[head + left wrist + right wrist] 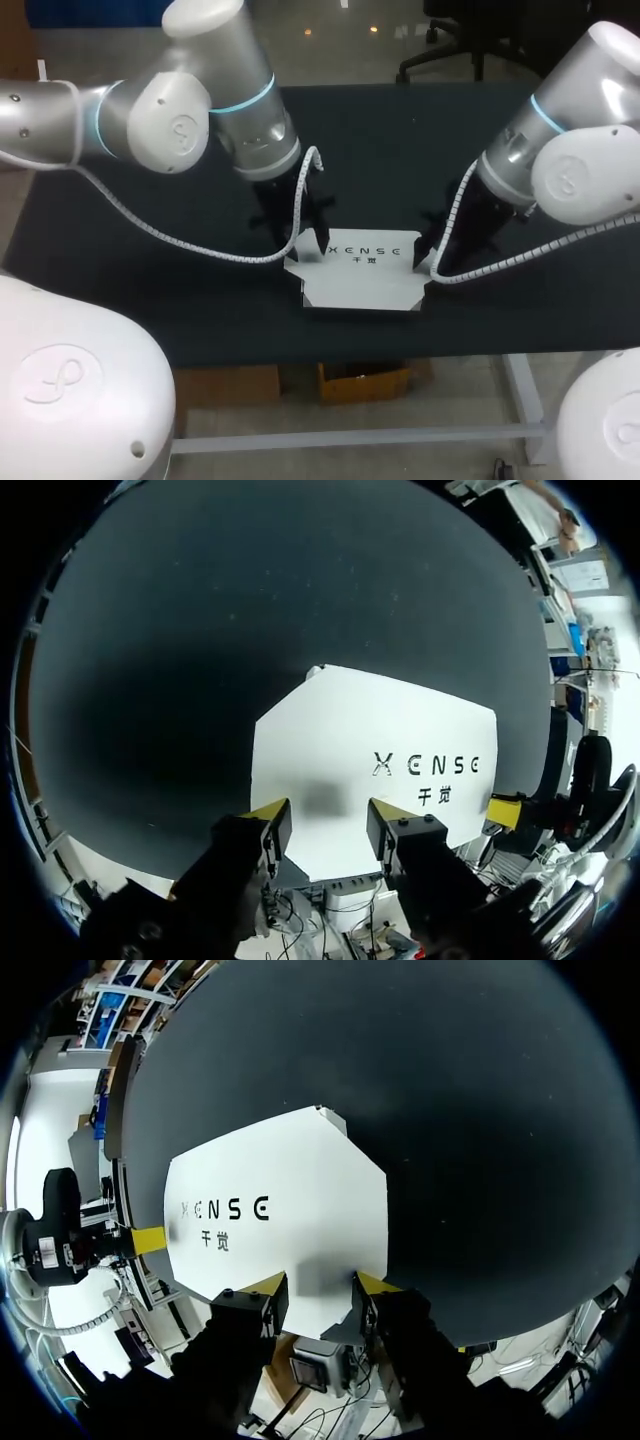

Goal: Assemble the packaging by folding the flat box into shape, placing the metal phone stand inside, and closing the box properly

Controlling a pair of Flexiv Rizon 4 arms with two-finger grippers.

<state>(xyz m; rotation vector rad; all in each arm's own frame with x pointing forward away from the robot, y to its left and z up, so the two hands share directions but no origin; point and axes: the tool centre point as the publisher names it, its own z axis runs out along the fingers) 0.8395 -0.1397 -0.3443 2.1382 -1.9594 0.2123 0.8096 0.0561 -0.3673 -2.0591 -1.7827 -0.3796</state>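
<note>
A white cardboard box point(360, 275) with dark lettering lies flat on the black table, its small side flaps sticking out at both ends. My left gripper point(298, 252) is down at the box's left end. In the left wrist view the box point(380, 750) lies under and ahead of that gripper point(327, 825), whose fingers stand apart over the near edge. My right gripper point(425, 262) is at the box's right end. In its own view it point(320, 1285) is part shut, with the box's narrow end between its fingers. No phone stand shows in any view.
The left arm's white spiral cable point(200, 245) hangs low over the table and reaches the box's left end. The table's front edge point(360, 340) runs just below the box. The black tabletop point(380, 150) stretches bare behind the box.
</note>
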